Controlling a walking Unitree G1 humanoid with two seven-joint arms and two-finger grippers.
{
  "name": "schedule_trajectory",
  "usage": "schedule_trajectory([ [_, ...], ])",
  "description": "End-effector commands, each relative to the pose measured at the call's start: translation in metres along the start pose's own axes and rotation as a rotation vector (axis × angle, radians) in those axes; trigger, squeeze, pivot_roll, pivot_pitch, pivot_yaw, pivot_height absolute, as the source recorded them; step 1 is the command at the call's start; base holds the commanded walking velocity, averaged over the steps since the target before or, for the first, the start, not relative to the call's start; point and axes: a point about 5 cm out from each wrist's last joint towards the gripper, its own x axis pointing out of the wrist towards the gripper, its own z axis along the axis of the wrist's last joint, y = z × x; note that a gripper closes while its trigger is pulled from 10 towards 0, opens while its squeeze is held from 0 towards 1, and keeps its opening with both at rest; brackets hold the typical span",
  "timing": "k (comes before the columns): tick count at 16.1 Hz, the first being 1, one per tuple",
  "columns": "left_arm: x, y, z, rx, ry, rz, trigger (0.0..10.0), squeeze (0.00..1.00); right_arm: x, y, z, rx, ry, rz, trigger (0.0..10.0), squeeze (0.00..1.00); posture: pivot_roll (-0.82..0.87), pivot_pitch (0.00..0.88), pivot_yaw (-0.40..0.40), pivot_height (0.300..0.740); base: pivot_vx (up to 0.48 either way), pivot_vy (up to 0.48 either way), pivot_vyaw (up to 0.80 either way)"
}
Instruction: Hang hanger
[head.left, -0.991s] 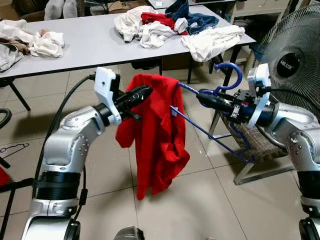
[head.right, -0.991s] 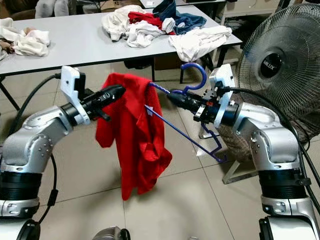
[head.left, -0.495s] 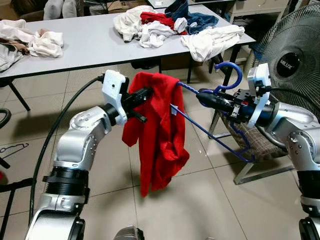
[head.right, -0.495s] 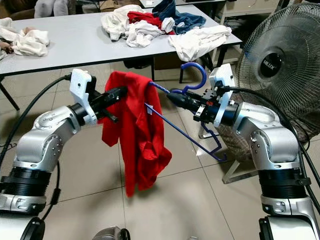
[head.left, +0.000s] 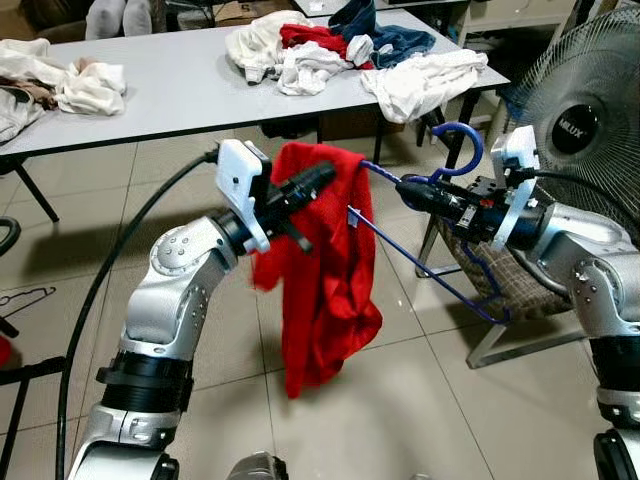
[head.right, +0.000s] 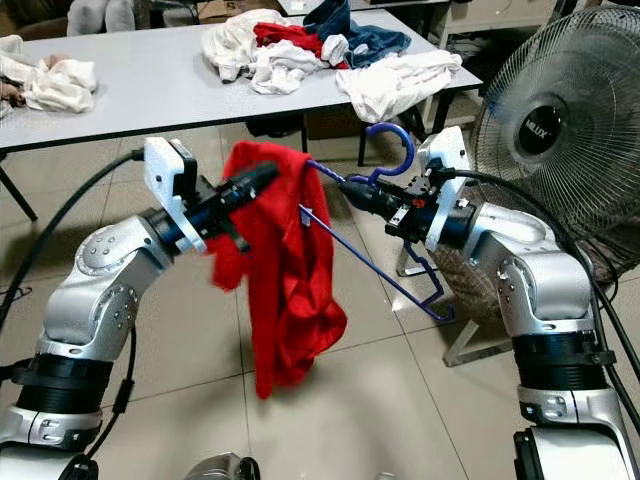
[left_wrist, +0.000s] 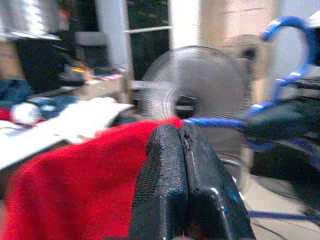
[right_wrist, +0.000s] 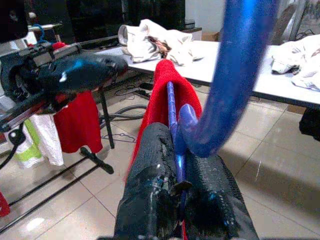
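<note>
With the right gripper clamped on the blue hanger neck at 3 o'clock and the left gripper pressed shut against the red garment, the shoulder apparently needed drawing fully over the free arm.

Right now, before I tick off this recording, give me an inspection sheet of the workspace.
Surface: grey table behind, tiled floor below.
Job's things: blue hanger with red garment draped over one end.
Clutter: heaps of clothes on the table.
Grippers: left gripper shut, pushed against the garment's top; right gripper shut on the hanger below its hook.
Cables: black cable trailing from the left arm.
Surroundings: standing fan on the robot's right; chair beneath the right arm.
</note>
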Motion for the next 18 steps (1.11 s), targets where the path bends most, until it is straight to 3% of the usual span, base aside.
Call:
schedule_trajectory([
  [1,0.004,0.003,0.004,0.03,-0.005,0.036,10.0,0.0,0.004,0.001,0.016,-0.048,-0.052,0.011,0.0,0.0,-0.01,0.0,0.049,0.74,0.0,0.0,0.0],
  [2,0.008,-0.001,0.002,0.016,0.002,0.03,10.0,0.0,0.006,0.001,0.016,-0.048,-0.053,0.015,0.0,0.0,-0.01,0.0,0.048,0.74,0.0,0.0,0.0],
  [3,0.01,-0.007,0.0,0.018,0.006,0.008,10.0,0.47,0.007,0.001,0.017,-0.048,-0.055,0.016,0.0,0.0,-0.02,0.0,0.048,0.74,0.0,0.0,0.0],
  [4,0.011,-0.014,-0.002,-0.003,0.008,-0.029,10.0,1.0,0.009,0.001,0.017,-0.049,-0.056,0.014,0.0,0.0,-0.02,0.0,0.05,0.74,0.0,0.0,0.0],
  [6,0.011,-0.016,-0.004,-0.001,0.019,-0.022,10.0,1.0,0.01,0.001,0.017,-0.05,-0.057,0.007,0.0,0.0,-0.02,0.0,0.05,0.74,0.0,0.0,0.0],
  [8,0.012,-0.015,-0.007,0.028,0.028,0.052,10.0,1.0,0.012,-0.001,0.018,-0.046,-0.067,-0.023,0.0,0.0,-0.02,0.0,0.049,0.74,0.0,0.0,0.0],
  [9,0.012,-0.01,-0.009,0.086,0.04,0.112,10.0,1.0,0.015,0.0,0.017,-0.043,-0.072,-0.032,0.0,0.0,-0.02,0.0,0.049,0.74,0.0,0.0,0.0],
  [12,0.015,-0.01,-0.012,0.223,0.065,0.127,10.0,1.0,0.025,0.006,0.015,-0.027,-0.088,-0.023,0.0,0.0,-0.03,0.0,0.054,0.74,0.0,0.0,0.0],
  [13,0.017,-0.012,-0.014,0.222,0.06,0.134,10.0,0.87,0.03,0.009,0.015,-0.02,-0.093,-0.019,0.0,0.0,-0.03,0.0,0.055,0.74,0.0,0.0,0.0],
  [14,0.018,-0.013,-0.015,0.214,0.061,0.138,10.0,0.34,0.034,0.011,0.014,-0.014,-0.097,-0.012,0.0,0.0,-0.03,0.0,0.055,0.74,0.0,0.0,0.0],
  [16,0.019,-0.01,-0.018,0.222,0.065,0.177,10.0,0.11,0.04,0.015,0.013,-0.009,-0.101,0.004,0.0,0.0,-0.02,0.0,0.051,0.74,0.0,0.0,0.0],
  [18,0.017,-0.001,-0.02,0.271,0.099,0.256,10.0,0.0,0.042,0.017,0.013,-0.009,-0.101,0.015,0.0,0.0,-0.02,0.0,0.049,0.74,0.0,0.0,0.0],
])
